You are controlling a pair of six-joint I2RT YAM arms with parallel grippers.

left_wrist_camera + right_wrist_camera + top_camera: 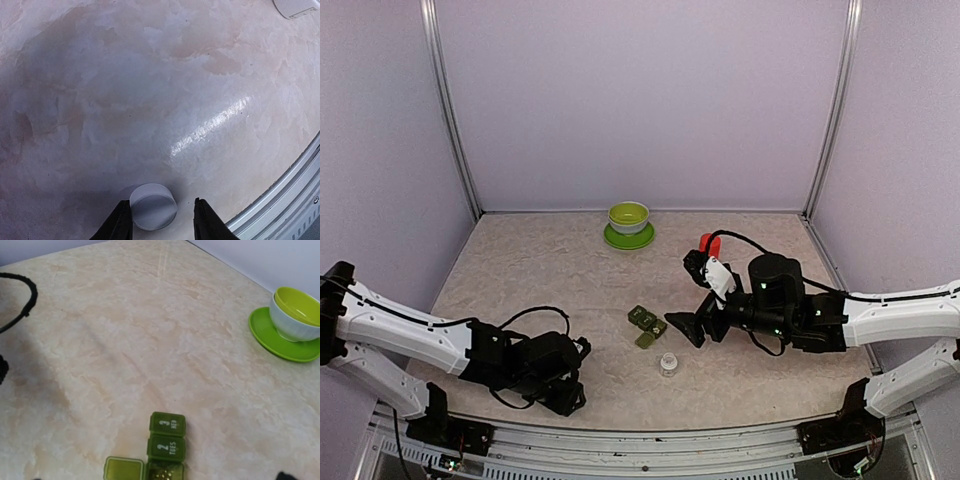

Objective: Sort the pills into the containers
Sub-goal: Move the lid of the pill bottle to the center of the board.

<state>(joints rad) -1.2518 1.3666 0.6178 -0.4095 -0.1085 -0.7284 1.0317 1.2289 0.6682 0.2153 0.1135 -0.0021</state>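
Observation:
The dark green containers (pixel 647 327) lie mid-table, a strip of three joined compartments. In the right wrist view the strip (pixel 167 436) shows "3 WED" and "2 TUES" closed. The nearest compartment is open with its lid (pixel 123 469) flipped left and small pills (pixel 166 474) inside. My right gripper (pixel 688 328) hangs just right of the strip, open and empty; only one fingertip (pixel 286 475) shows at the wrist view's bottom edge. My left gripper (pixel 162 220) is open low over the table at the front left (pixel 568 396). A white round cap (pixel 153 206) lies between its fingers, against the left one.
A red bottle (pixel 710 243) stands behind my right arm. A small white round container (pixel 668 364) sits in front of the strip. A lime-green bowl on a saucer (pixel 629 224) stands at the back (pixel 295 315). The metal table rail (pixel 290 195) runs close to my left gripper.

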